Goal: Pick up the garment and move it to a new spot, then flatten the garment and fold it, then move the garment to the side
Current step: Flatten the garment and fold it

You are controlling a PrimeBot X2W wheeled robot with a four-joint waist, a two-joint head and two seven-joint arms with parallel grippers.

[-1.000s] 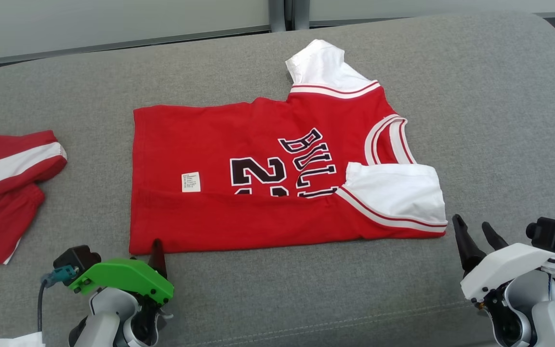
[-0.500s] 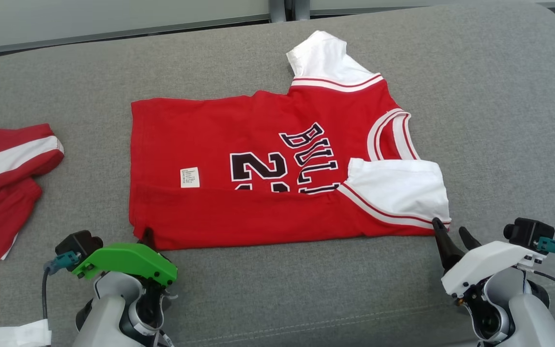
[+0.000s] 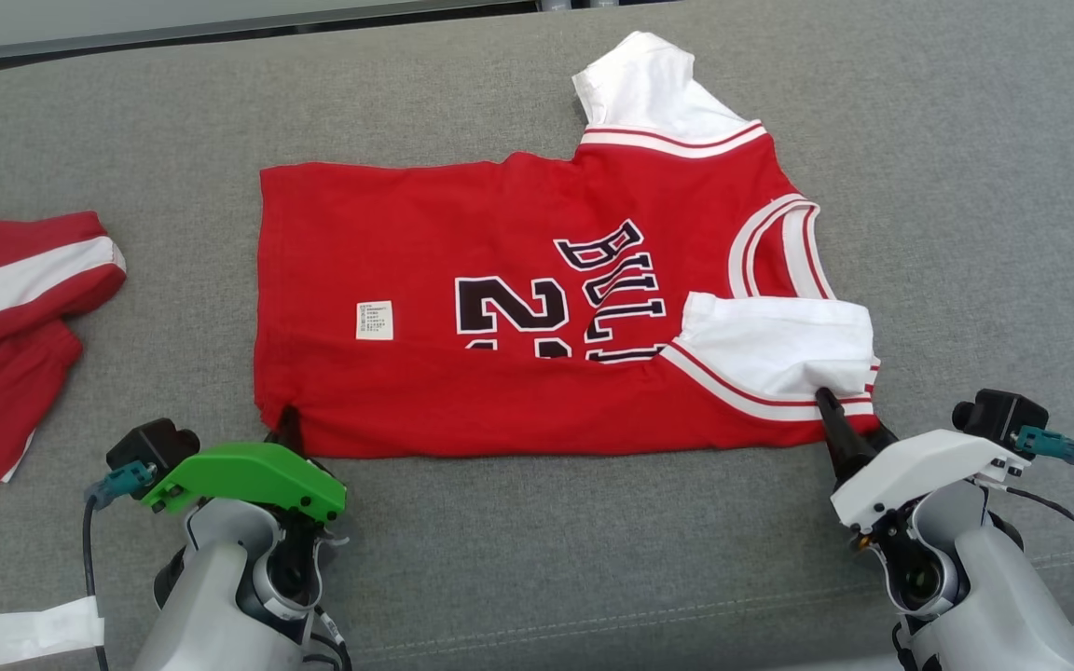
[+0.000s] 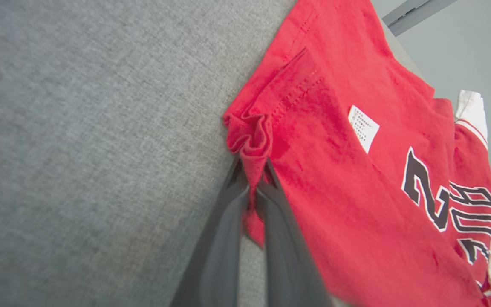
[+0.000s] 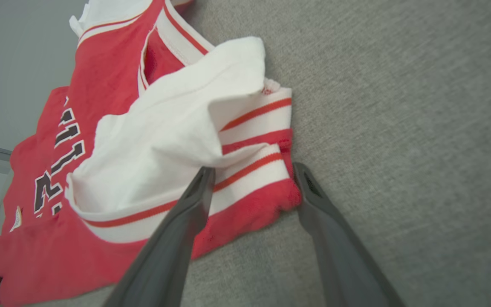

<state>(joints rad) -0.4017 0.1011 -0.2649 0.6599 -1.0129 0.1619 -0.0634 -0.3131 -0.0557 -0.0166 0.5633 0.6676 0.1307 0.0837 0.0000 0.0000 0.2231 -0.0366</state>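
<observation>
Left pincer (image 4: 252, 181) pinches the hem corner of the jersey (image 3: 500, 233) lying on the grey cushion (image 3: 966, 186); right pincer (image 5: 254, 170), spread wide, straddles its sleeve corner — a shallow bite there could slip, skewing the fold.

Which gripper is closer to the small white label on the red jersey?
Left. The left gripper is shut on the jersey at its hem corner, close to the label; the right gripper stands open around the striped sleeve cuff, at the other end.

The jersey (image 3: 500, 401) hem has been clamped by the left gripper (image 4: 252, 168); the right gripper (image 5: 254, 168) has been brought astride its sleeve (image 3: 779, 349).
</observation>
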